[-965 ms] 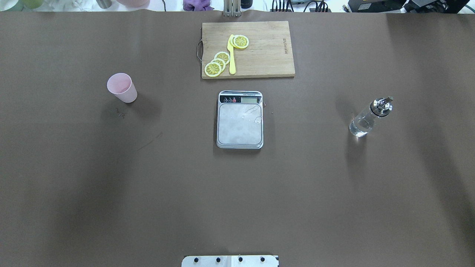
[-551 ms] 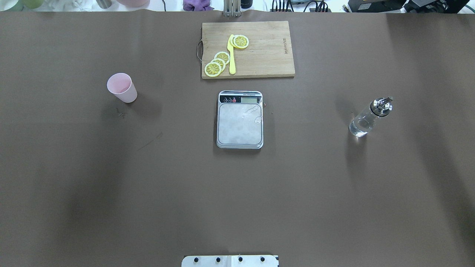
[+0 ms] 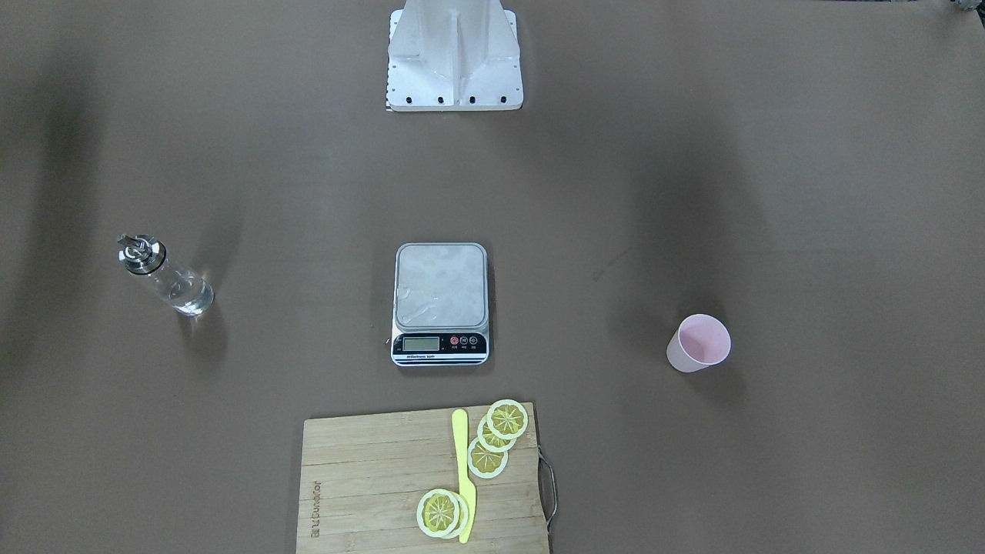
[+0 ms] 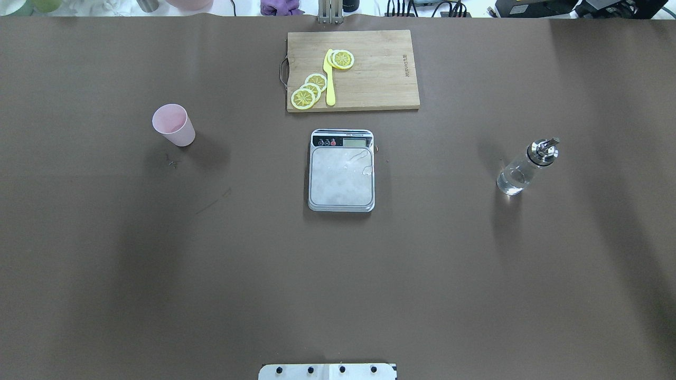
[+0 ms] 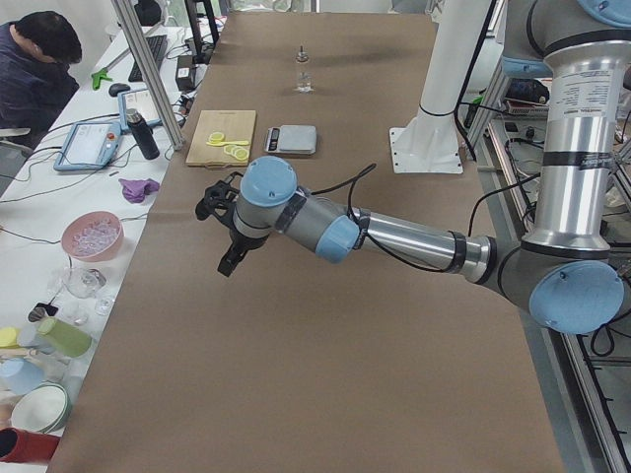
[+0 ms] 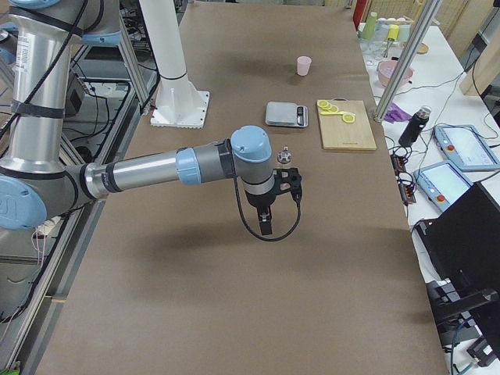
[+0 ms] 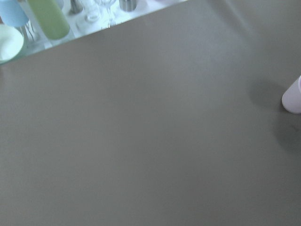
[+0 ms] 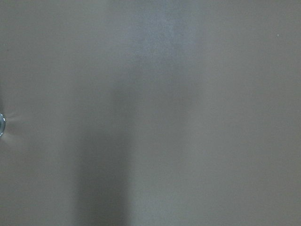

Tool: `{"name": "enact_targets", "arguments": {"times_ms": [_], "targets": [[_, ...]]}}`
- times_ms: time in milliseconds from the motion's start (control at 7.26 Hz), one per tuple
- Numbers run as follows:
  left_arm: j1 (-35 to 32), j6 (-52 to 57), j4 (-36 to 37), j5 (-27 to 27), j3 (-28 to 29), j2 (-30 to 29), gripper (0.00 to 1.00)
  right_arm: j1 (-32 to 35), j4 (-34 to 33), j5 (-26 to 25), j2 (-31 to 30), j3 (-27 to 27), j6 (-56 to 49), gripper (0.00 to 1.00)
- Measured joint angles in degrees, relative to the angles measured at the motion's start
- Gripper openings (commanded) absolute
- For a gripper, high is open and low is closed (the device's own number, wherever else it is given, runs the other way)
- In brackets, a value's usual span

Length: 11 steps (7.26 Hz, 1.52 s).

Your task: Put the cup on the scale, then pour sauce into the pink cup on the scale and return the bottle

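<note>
The pale pink cup (image 4: pixel 173 124) stands upright on the brown table, far left of the scale (image 4: pixel 341 171); it also shows in the front view (image 3: pixel 698 343) and at the left wrist view's right edge (image 7: pixel 293 96). The scale's steel platform is bare. The clear glass bottle (image 4: pixel 525 168) with a metal spout stands far right of the scale, with clear sauce in it. My left gripper (image 5: pixel 229 258) hangs above the table, short of the cup. My right gripper (image 6: pixel 266 226) hangs above the table near the bottle (image 6: pixel 284 157). I cannot tell whether either is open or shut.
A wooden cutting board (image 4: pixel 369 74) with lemon slices (image 4: pixel 309 89) and a yellow knife (image 4: pixel 329 79) lies just beyond the scale. Bowls, cups and gear sit on the bench past the table's far edge. A person sits at that bench (image 5: pixel 35 69).
</note>
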Motion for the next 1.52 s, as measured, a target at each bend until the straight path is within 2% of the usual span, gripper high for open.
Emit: {"name": "enact_targets", "arguments": {"times_ms": [276,689,965,1240,1378,1516], "targets": [[6.18,-11.55,-0.57,1.37,-0.25,-2.96,0.98,-0.03,0.05,0.02,0.12,0.46,3.04,1.00],[21.00,-36.57,-0.71,15.25,2.52,-9.09,0.97,-0.03,0.08,0.14,-0.10,0.94,5.16,1.00],[26.81,-42.27,-1.47,20.32,6.11,-12.51,0.93,-0.03,0.08,0.17,-0.22,0.92,5.19,1.00],[32.25,-47.21,-6.53,24.91,11.95,-16.12,0.87,-0.03,0.08,0.18,-0.34,0.92,5.11,1.00],[34.24,-48.96,-10.08,26.12,15.07,-17.60,0.72,-0.03,0.08,0.18,-0.36,0.91,5.10,1.00],[35.28,-49.72,-12.20,26.59,16.79,-18.36,0.46,-0.03,0.08,0.18,-0.36,0.90,5.10,1.00]]}}
